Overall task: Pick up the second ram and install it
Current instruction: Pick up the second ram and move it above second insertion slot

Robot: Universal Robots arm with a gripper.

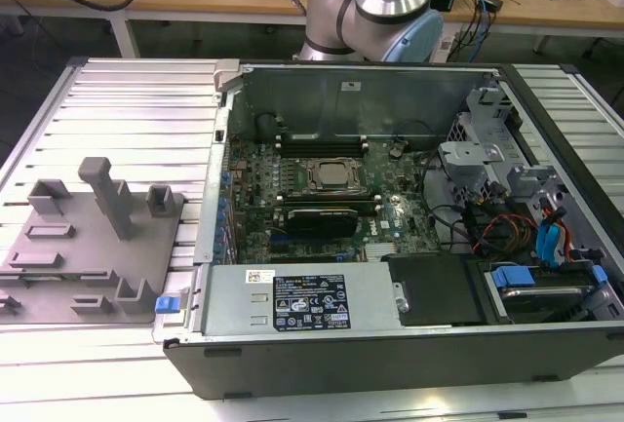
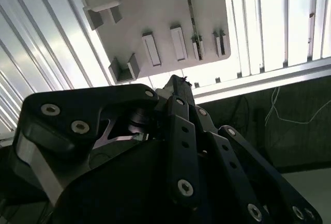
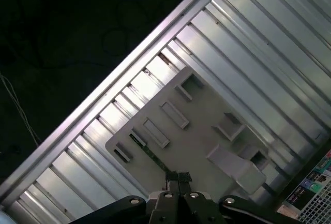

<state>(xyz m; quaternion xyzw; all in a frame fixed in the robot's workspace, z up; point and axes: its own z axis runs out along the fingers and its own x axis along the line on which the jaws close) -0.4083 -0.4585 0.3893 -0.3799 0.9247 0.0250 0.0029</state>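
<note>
Fingers [image 3: 172, 181]: two, black, drawn together at the tips, nothing between them; seen in both wrist views [image 2: 178, 92], raised above the grey plate.

Second ram [image 3: 151, 154]: one, a thin green stick standing on edge in a narrow slot of the plate, also seen in the second wrist view [image 2: 189, 12]. It lies below the fingers and apart from them. In the first wrist view its near end runs up to just beside the fingertips.

Grey plate [image 1: 107, 256]: one, flat on the desk [image 1: 127, 110], with raised holders and one tall post; it sits at the exterior view's left of the computer case.

Computer case [image 1: 370, 354]: one, lying open on the desk, board facing up.

Processor [image 1: 331, 175]: one, square and silver in its black frame, mid-board.

Black card [image 1: 317, 217]: one, long, just beside the processor.

Arm [image 1: 390, 3]: one, its base behind the case.
</note>
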